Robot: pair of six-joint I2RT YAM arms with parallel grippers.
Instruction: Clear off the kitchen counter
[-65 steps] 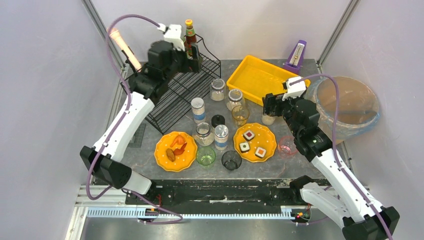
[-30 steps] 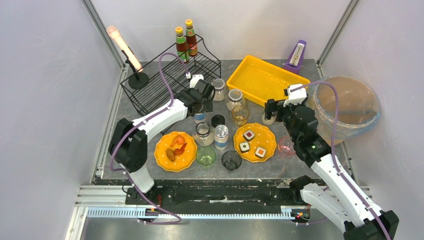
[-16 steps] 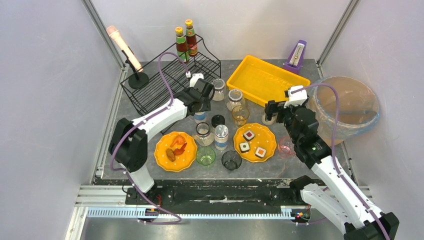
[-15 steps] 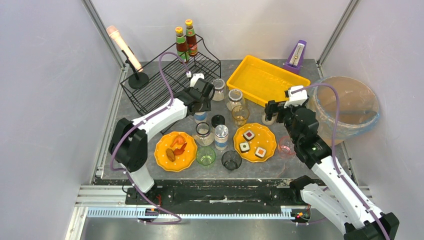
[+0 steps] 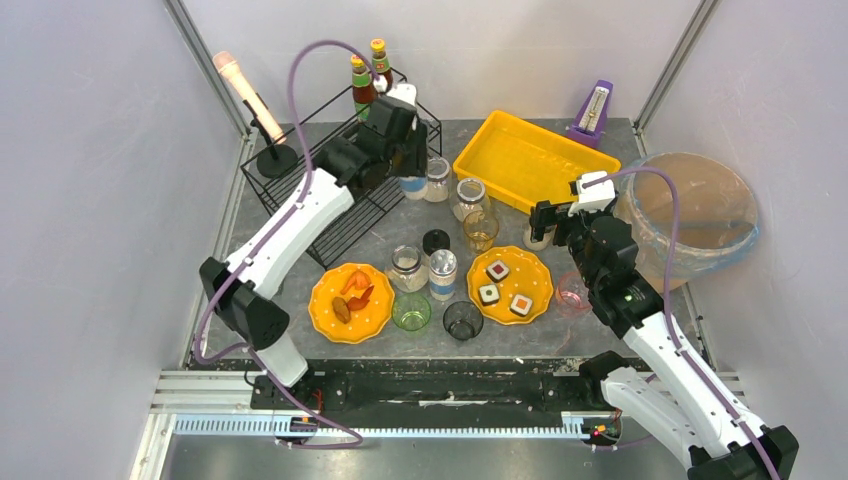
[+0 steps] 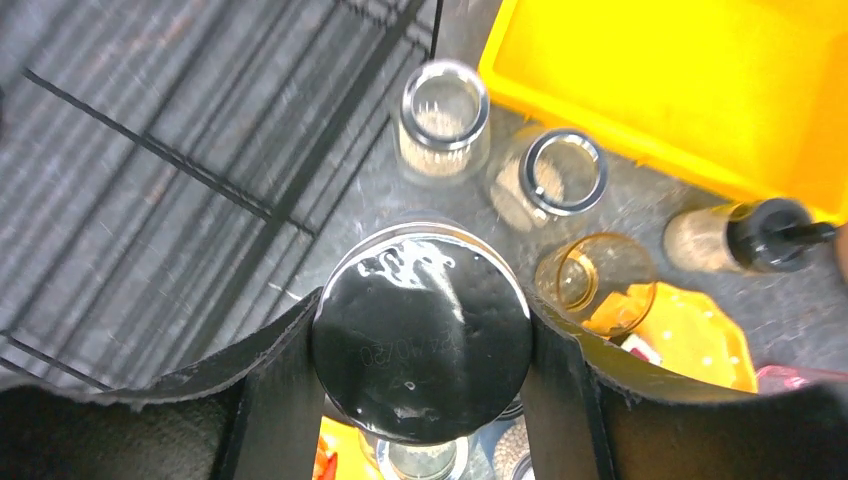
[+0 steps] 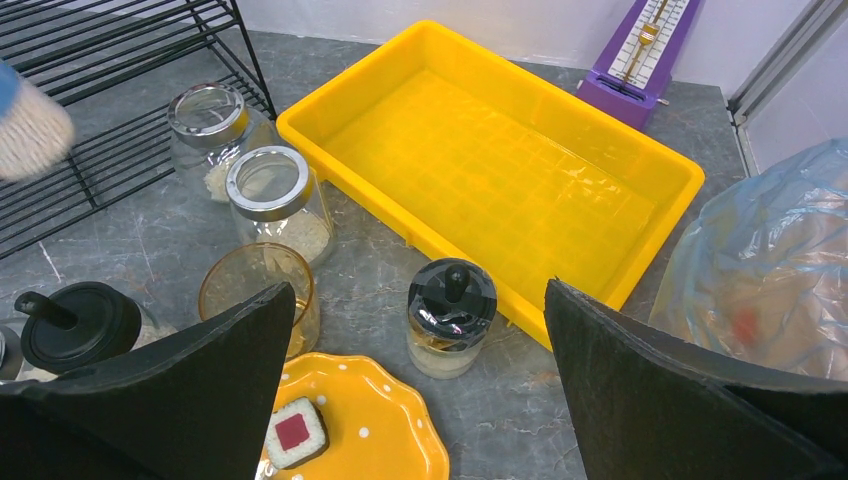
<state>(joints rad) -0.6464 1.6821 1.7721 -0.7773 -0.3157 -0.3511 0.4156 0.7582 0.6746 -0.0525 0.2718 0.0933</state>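
Silver-lidded jar (image 6: pixel 420 322) (body half-hidden) clamped in left end effector (image 6: pixel 421 335); right end effector (image 7: pixel 417 295) wide.

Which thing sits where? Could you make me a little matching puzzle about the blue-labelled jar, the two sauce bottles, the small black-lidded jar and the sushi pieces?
Things:
1. blue-labelled jar
2. sauce bottles
3. black-lidded jar
4. sushi pieces

Places:
A. on the orange plate
B. on the kitchen counter, beside the yellow tray
C. gripped in the left end effector
D. standing on the black wire rack

Pairs: 1-C, 2-D, 3-B, 4-A
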